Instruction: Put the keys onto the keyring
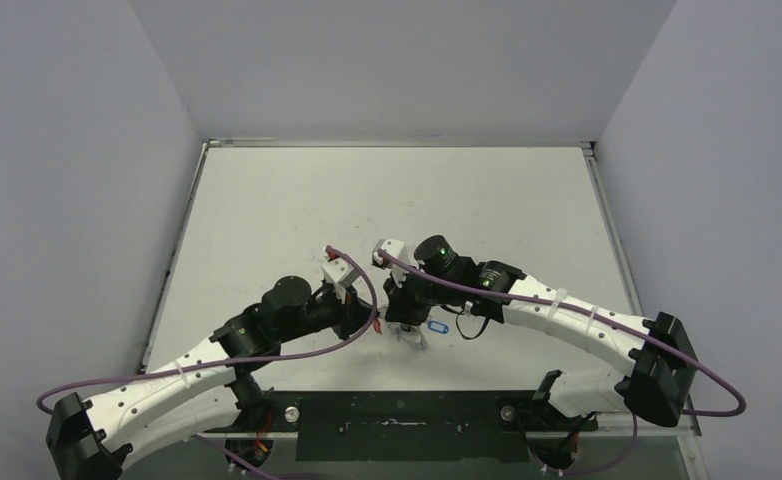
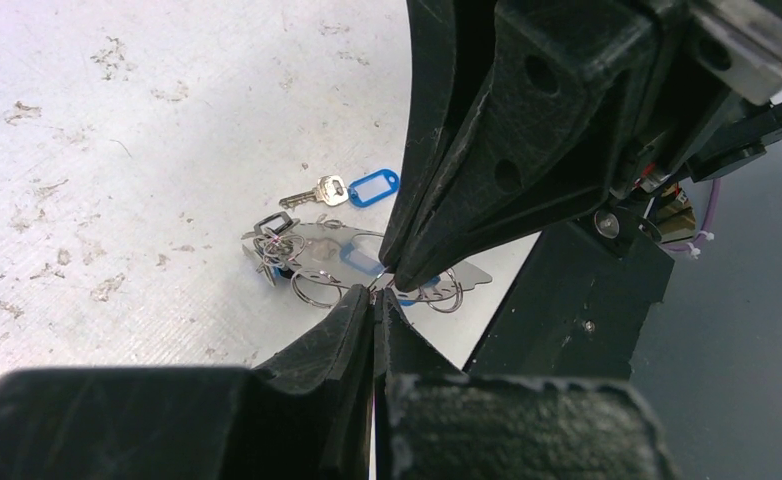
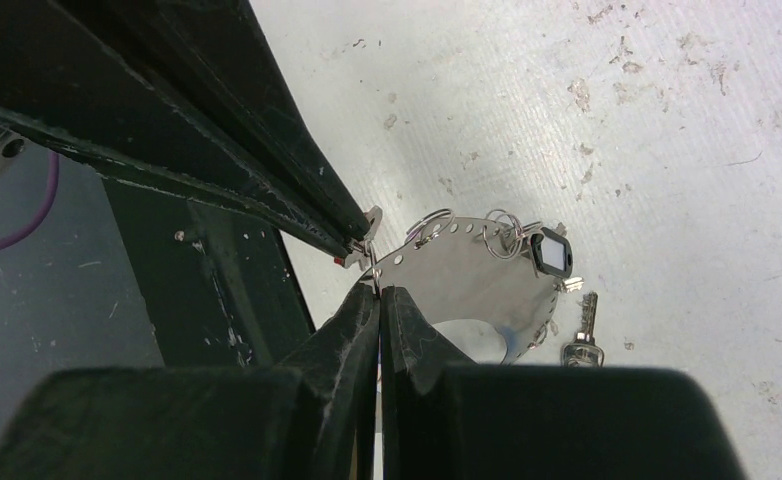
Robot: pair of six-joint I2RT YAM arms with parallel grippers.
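Here the two arms meet low over the tabletop, tip to tip. The left gripper is pressed together on a key with a red tag, beside the keyring, a flat silvery plate carrying several small rings. The right gripper is squeezed just as tight and pinches one of the small rings at the plate's edge. One key with a blue tag lies loose on the tabletop just beyond the plate, apart from it (a black-framed tag hangs on the plate itself).
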